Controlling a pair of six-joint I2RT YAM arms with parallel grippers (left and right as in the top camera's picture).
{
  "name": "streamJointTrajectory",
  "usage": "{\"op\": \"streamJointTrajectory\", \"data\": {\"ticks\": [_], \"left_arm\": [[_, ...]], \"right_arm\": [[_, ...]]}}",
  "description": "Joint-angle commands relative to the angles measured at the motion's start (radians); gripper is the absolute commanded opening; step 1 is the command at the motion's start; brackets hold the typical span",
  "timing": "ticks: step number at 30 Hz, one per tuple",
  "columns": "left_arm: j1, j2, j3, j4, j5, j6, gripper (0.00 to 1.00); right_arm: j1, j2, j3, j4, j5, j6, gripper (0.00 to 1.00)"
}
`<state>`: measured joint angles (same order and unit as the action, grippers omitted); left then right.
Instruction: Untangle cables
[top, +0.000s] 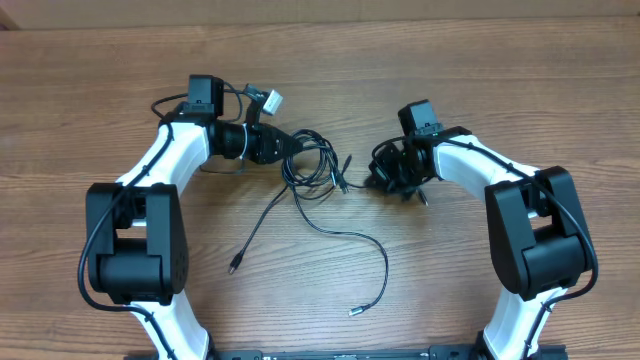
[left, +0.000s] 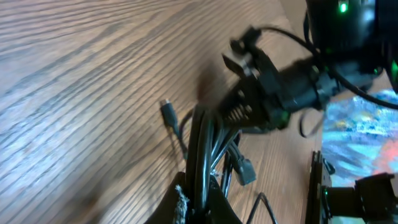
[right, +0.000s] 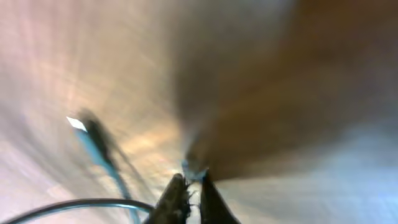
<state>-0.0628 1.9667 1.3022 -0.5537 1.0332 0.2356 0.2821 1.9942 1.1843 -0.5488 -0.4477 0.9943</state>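
Note:
The cables (top: 312, 163) lie as a bunch of thin black loops at mid-table. One strand runs down to a plug (top: 235, 266), another curls to a silver-tipped plug (top: 355, 311). My left gripper (top: 292, 148) is shut on the left side of the bunch. In the left wrist view its fingers (left: 200, 200) pinch several black strands (left: 204, 146), with loose plugs (left: 166, 112) beside them. My right gripper (top: 385, 172) is low, just right of the bunch. In the blurred right wrist view its fingers (right: 193, 185) are pressed nearly together, with a cable (right: 74, 204) arcing at lower left.
The wooden table (top: 100, 90) extends on all sides. The left arm's own wires hang behind its wrist, and a silver-white camera is mounted on its gripper. The right arm's wrist (left: 292, 84) shows close ahead in the left wrist view.

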Motion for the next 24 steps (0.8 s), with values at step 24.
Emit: {"op": "streamJointTrajectory", "data": {"ticks": [24], "left_arm": [[-0.078,0.001,0.01,-0.014,-0.141,0.056,0.43]], "right_arm": [[-0.113,0.023,-0.004,0.126,-0.531,-0.427,0.43]]}}
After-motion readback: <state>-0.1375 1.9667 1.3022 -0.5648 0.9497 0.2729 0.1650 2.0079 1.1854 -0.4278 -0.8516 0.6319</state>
